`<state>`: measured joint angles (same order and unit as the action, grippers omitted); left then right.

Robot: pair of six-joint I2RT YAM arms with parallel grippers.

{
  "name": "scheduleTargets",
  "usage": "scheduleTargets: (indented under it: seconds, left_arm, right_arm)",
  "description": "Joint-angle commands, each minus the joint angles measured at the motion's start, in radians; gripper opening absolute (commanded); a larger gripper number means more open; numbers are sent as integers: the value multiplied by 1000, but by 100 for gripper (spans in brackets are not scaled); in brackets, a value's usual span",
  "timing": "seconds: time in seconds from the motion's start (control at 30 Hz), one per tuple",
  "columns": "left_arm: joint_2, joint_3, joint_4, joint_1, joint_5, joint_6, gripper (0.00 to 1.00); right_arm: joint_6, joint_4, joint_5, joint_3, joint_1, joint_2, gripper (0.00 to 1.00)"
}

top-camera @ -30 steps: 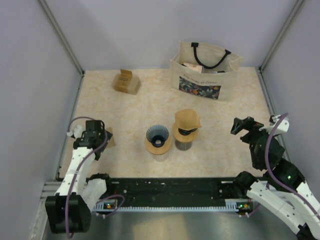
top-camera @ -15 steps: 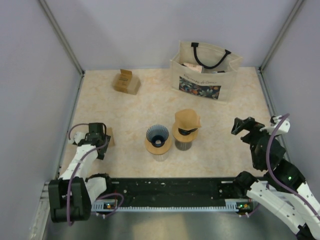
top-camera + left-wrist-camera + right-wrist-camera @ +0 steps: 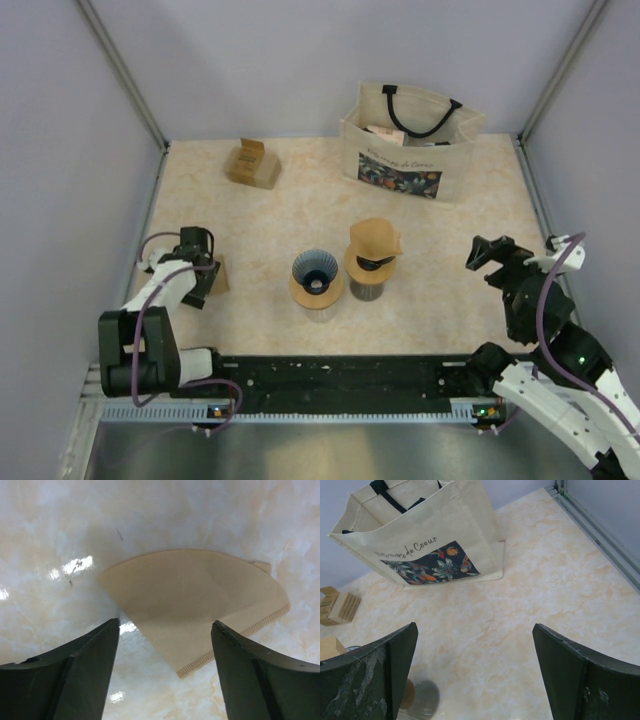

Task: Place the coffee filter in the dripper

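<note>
The brown paper filter (image 3: 195, 600), fan-shaped with a crimped seam on one edge, lies flat on the table (image 3: 50, 520) at near left. The left gripper (image 3: 166, 624) straddles it with jaws spread, lower and narrower than one second ago. The right gripper (image 3: 475, 625) is spread wide and empty. The dripper (image 3: 316, 278) stands mid-table, well apart.

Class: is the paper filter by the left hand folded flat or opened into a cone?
Folded flat: the filter lies as a flat fan on the table, crimped seam along one edge, no open mouth.
</note>
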<state>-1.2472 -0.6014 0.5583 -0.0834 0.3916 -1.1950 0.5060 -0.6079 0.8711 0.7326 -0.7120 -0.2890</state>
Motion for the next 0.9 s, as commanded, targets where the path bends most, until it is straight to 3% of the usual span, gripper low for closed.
scheduleTargets:
  seconds: [0.0,0.1,0.33,0.7,0.77,0.87]
  left_arm:
    - [-83,-109,66,-22,6,124,85]
    - [-156,-149,54,-30,-57,184,91]
    - [-385,-290,153,-30,-66,247,81]
    - [-446,-229,45,-30,-126,247,43]
    - [-452,-233,49,-30,-140,255,41]
    - [-451,-267,101,-30,-137,276,28]
  right_arm:
    - [-15,33,26,-1,-7,19,99]
    - [-14,33,32,-1,-7,27,99]
    - [-18,31,65,-2,-7,63,99]
    - [-9,31,94,-2,-7,80,99]
    - [-9,33,97,-4,-7,82,99]
    - [-4,31,98,-7,-7,79,99]
